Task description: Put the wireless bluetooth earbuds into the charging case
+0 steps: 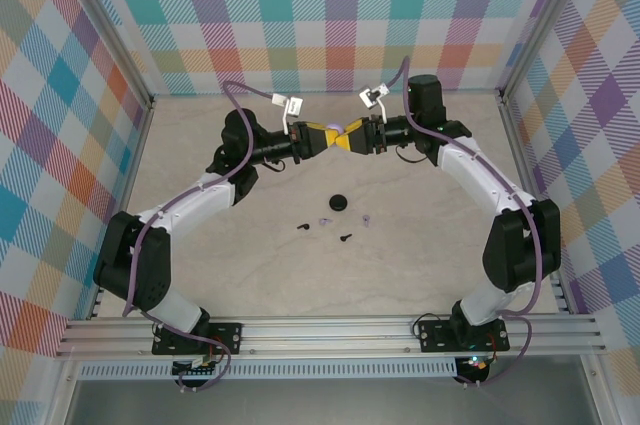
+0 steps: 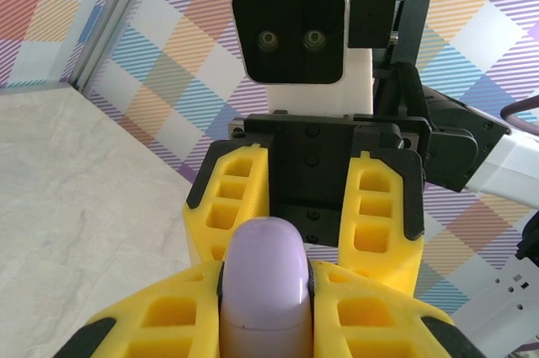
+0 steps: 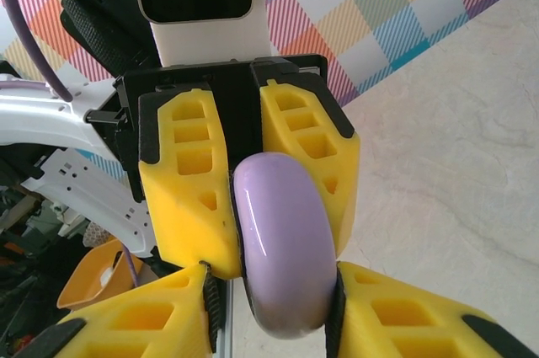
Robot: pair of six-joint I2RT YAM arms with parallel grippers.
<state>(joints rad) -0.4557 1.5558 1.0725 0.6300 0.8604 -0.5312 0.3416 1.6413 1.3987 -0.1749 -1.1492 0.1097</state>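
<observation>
L hand clamps lilac case midair (R hand flanks it).

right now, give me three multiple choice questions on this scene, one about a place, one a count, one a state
1. Where is the black round case?
A. on the table, near the earbuds
B. on top of an arm
C. on the front rail

2. How many earbuds lie loose on the table?
A. two
B. four
C. six

3. The left tool is:
A. wide open, holding nothing
B. shut on the lilac case
C. shut on a black earbud

Answers:
1 A, it sits on the tabletop just beyond the earbuds.
2 B, the top view shows two black and two lilac.
3 B, it clamps the case's sides in the left wrist view.
</observation>
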